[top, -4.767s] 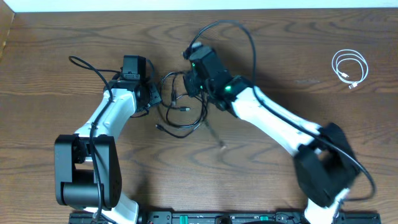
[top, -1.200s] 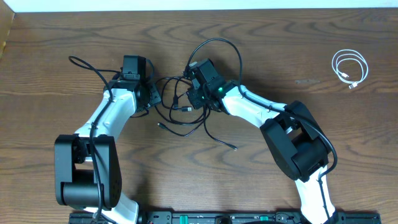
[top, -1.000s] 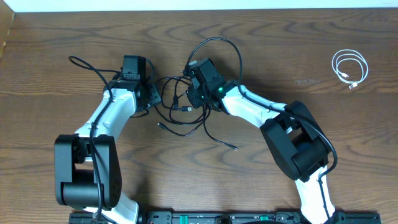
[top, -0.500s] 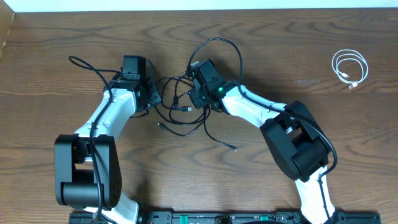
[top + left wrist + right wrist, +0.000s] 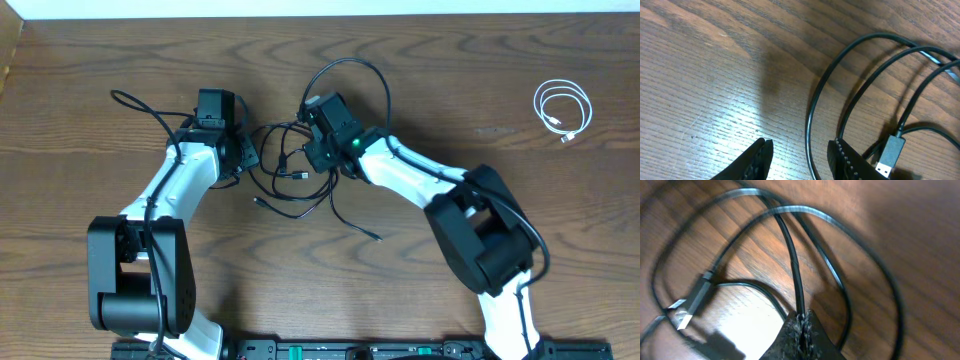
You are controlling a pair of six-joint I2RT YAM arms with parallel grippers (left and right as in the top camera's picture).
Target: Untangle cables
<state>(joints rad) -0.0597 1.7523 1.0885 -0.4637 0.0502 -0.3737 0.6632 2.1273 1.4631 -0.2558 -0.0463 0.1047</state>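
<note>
1. At the bottom edge of the right wrist view, the right gripper [image 5: 800, 330] has its jaws closed tight on one strand of the thin black plastic cables [image 5: 792, 255]. The strand rises straight out of the pinched tips.
2. Around that strand, further black loops curve across the brown wooden table [image 5: 900, 225]. A flat black USB plug with a metal tip [image 5: 692, 305] lies to its left. This view is blurred, so we cannot tell which loop belongs to which cord.
3. In the left wrist view, the left gripper [image 5: 799, 159] holds its jaws a moderate way apart and grips nothing. One black strand lies on the wood between the two fingertips. We cannot tell whether it touches either one.
4. To the right of those fingertips, a black USB plug [image 5: 888, 155] lies beside the right-hand finger. More strands arc toward the far right.
5. From overhead, the black cables [image 5: 290, 172] lie tangled between the two grippers, a little left of the table's middle and toward the far side.
6. One loose end trails toward the near right, and another lies at the near left of the tangle.
7. Well apart, at the far right, the thin white cable in a small round coil [image 5: 562, 108] lies alone on the wood.
</note>
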